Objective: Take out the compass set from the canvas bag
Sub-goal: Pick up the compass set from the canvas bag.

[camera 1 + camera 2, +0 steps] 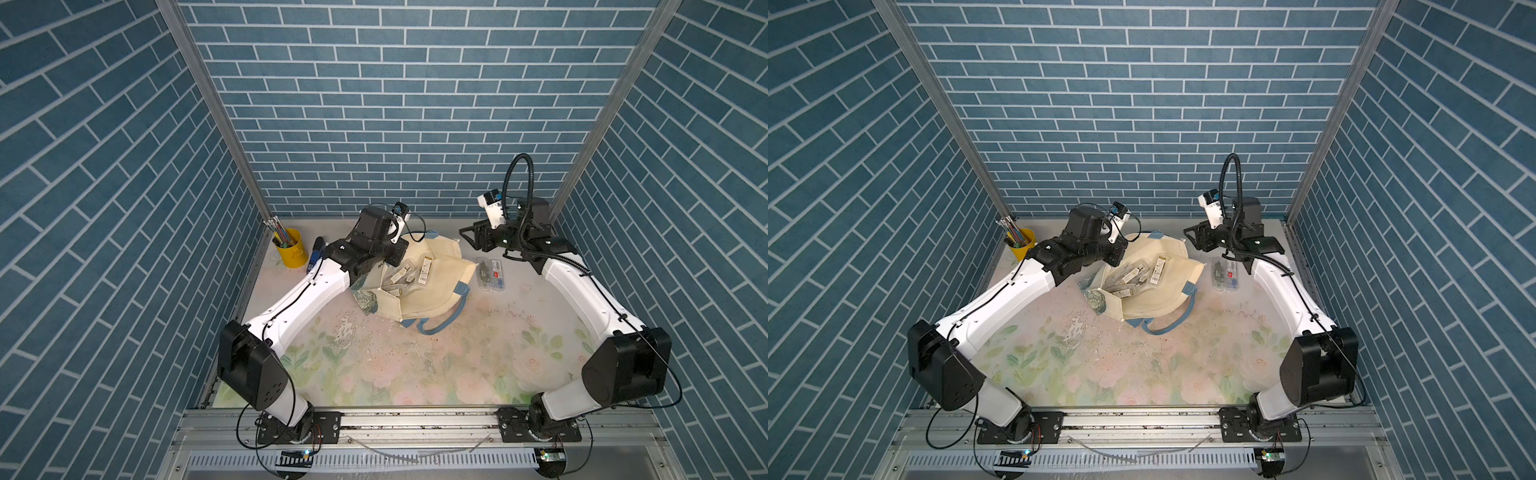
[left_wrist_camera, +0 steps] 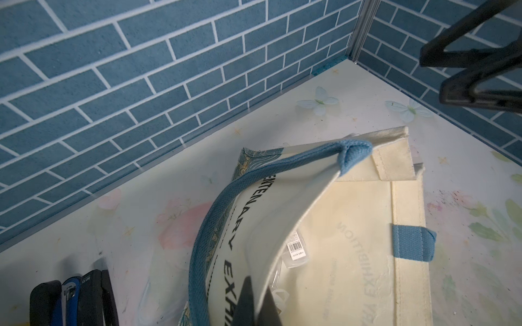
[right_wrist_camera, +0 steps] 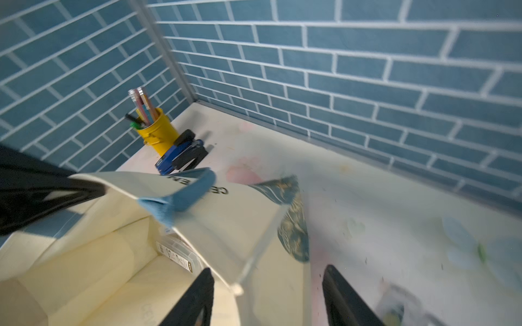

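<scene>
The cream canvas bag (image 1: 432,286) with blue handles lies on its side at the back middle in both top views, also (image 1: 1163,295). My left gripper (image 2: 255,306) is shut on its upper rim and holds the mouth up. Several clear compass set cases (image 1: 405,274) lie inside; one with a barcode (image 2: 296,249) shows under the lifted cloth. Two more clear cases (image 1: 491,272) lie on the table right of the bag. My right gripper (image 1: 469,239) hangs above the table beside the bag's mouth, open, with nothing between its fingers (image 3: 195,299).
A yellow cup of pencils (image 1: 289,247) stands at the back left corner, with a blue and black stapler (image 1: 316,251) beside it. Blue brick walls close the back and both sides. The floral table top (image 1: 415,365) stretches forward of the bag.
</scene>
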